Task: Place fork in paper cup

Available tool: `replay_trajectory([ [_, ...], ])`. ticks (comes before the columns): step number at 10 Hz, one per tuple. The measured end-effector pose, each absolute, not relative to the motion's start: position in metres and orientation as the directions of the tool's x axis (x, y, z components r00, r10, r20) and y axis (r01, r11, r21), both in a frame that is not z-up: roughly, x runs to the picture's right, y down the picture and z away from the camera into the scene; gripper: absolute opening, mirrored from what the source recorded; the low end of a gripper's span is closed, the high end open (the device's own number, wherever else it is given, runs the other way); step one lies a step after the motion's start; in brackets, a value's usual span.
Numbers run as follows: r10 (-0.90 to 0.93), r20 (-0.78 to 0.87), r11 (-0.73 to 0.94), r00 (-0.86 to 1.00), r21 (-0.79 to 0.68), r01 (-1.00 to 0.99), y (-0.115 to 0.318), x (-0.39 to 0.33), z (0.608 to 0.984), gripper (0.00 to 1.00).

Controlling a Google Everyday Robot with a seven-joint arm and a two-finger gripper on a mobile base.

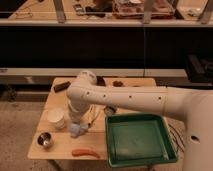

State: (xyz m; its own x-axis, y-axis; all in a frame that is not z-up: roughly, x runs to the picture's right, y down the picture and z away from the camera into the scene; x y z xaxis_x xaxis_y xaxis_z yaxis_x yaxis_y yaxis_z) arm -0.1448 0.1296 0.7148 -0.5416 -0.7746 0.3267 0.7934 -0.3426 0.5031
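Observation:
The white paper cup (56, 118) stands upright on the left part of the wooden table (60, 102). My gripper (75, 124) hangs at the end of the white arm (125, 100), just right of the paper cup and directly over a small blue-grey cup (75, 131). A slim dark utensil that looks like the fork (92, 119) lies on the table just right of the gripper, partly hidden by the arm.
A green tray (137, 140) fills the table's right front. A small steel cup (45, 140) and an orange sausage-shaped thing (85, 152) sit at the front. A black object (61, 86) and dark red items (117, 83) lie at the back edge.

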Motion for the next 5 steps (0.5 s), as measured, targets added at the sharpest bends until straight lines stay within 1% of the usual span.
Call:
replay_trajectory([
  [3,-0.777,0.315,-0.33,-0.544,0.533,0.779,0.127,-0.145,0.71,0.0],
  [5,-0.804,0.266,-0.319,-0.532,0.562,0.763,0.119,-0.144,0.7,0.0],
])
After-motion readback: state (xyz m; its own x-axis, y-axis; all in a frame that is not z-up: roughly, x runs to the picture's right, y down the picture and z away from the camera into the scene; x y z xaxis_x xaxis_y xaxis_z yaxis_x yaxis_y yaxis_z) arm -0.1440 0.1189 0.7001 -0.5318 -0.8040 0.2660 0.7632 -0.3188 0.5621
